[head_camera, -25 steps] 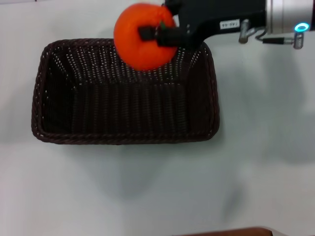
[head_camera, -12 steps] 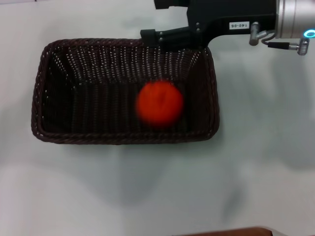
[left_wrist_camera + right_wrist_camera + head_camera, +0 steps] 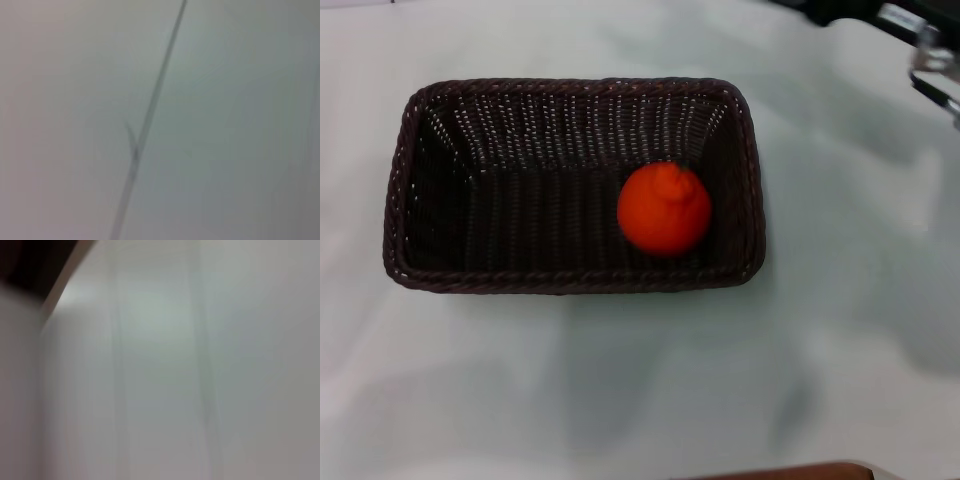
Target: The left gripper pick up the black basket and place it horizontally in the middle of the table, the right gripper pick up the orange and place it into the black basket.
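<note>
The black basket (image 3: 570, 110) lies lengthwise across the middle of the white table (image 3: 640, 390) in the head view. The orange (image 3: 664, 209) rests inside it, on the floor near the right end, neck up. Nothing holds it. Only a black and silver piece of my right gripper (image 3: 932, 62) shows at the top right corner, well clear of the basket. My left gripper is out of view. Both wrist views show mostly pale surface.
A brown edge (image 3: 790, 472) shows at the bottom of the head view. A thin dark line (image 3: 145, 125) crosses the left wrist view. A dark corner (image 3: 30, 260) shows in the right wrist view.
The right gripper let go of the orange above the basket. The orange dropped in and settled near the right end. The right arm pulled back up and to the right, almost out of view.
</note>
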### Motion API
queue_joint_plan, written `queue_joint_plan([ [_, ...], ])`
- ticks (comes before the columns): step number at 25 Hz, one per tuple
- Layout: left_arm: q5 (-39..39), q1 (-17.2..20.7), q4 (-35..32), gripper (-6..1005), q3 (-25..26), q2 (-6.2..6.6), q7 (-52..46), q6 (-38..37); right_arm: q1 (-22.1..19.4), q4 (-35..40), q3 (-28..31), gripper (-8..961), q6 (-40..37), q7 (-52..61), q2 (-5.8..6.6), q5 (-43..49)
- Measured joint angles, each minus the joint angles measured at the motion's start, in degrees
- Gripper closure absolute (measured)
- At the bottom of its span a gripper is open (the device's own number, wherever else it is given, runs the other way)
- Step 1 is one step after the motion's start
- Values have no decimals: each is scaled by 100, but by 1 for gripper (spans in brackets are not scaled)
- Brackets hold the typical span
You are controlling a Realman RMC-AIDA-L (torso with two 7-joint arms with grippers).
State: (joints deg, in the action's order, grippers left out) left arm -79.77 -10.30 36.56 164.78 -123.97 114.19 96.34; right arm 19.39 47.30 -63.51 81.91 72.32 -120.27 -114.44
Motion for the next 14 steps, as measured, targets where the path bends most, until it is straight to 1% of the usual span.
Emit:
queue_joint_plan([
  [3, 369, 129, -601, 161, 2, -4, 909, -77, 24, -1955, 62, 23, 934, -2301, -8, -1850],
  [4, 482, 159, -798, 161, 3, -4, 1227, -96, 67, -2416, 103, 23, 1162, -2835, -8, -2216],
  [5, 585, 184, -987, 161, 3, -4, 1567, -107, 146, -3117, 187, 23, 1471, -3544, -24, -2669],
  [6, 654, 196, -1125, 161, 4, -4, 1789, -117, 213, -3607, 338, 23, 1618, -3961, -35, -2903],
  [8, 791, 212, -1367, 161, 5, -4, 2246, -145, 337, -4555, 880, 22, 1859, -4707, -51, -3210],
  [10, 907, 226, -1537, 161, 6, -4, 2506, -195, 375, -5171, 1482, 22, 1926, -5001, -54, -3207],
  [12, 1057, 240, -1658, 161, 8, -4, 2602, -305, 340, -5583, 1959, 22, 1947, -5070, -54, -3206],
  [14, 1195, 250, -1747, 161, 9, -4, 2614, -439, 274, -5788, 2227, 22, 1956, -5067, -54, -3203],
])
